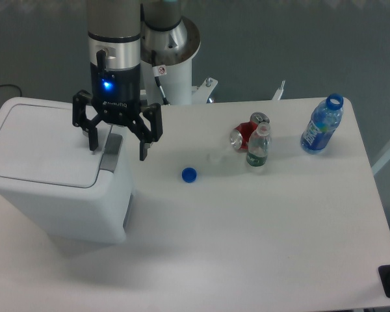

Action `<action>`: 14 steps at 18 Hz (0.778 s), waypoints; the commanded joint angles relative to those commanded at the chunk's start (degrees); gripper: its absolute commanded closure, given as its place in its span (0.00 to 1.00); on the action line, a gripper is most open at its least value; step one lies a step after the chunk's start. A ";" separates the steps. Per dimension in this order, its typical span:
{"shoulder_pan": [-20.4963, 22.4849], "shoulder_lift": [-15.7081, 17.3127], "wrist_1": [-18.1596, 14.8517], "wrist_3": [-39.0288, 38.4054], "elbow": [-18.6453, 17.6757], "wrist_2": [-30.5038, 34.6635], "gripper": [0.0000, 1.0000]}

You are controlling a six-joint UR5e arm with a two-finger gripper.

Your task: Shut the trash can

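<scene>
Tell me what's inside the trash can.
Nothing inside can be seen: the trash can has its lid lying flat over the top, covering the interior. The open gripper hovers over its grey latch.

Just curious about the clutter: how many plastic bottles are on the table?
2. A blue capped bottle stands near the far right edge; a smaller clear capped bottle stands mid-table, right beside a red can. None seems hidden.

"ROBOTIQ" is printed on the gripper [119, 147] body.
</scene>
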 joint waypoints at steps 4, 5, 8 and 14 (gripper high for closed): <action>0.00 0.00 0.00 0.09 0.00 0.00 0.00; 0.00 -0.09 0.00 0.09 0.00 0.00 0.00; 0.09 -0.61 0.00 0.26 0.00 0.00 0.00; 0.09 -0.53 -0.09 0.26 -0.09 0.00 0.00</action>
